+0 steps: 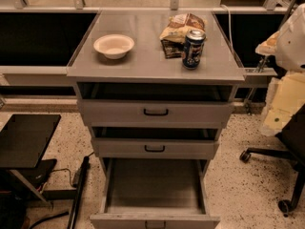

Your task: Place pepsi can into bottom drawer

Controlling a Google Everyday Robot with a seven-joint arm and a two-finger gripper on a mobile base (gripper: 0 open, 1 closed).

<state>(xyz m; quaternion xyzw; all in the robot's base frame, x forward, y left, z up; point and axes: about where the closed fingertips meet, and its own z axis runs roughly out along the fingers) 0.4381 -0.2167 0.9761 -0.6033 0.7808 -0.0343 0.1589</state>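
Note:
The pepsi can (193,48) stands upright on the grey cabinet top (143,61), near its right front corner, just in front of a tan-and-brown snack bag (181,30). The bottom drawer (155,185) is pulled out wide, and its flat grey inside holds nothing. My gripper (291,37) shows as a white rounded body with thin metal fingers at the right edge of the view. It is to the right of the can, beyond the cabinet's side, and touches nothing on the cabinet.
A white bowl (114,46) sits on the left of the cabinet top. The two upper drawers (155,112) stand slightly open. An office chair base (281,175) is on the floor at the right. A black stand (26,140) and cables are at the left.

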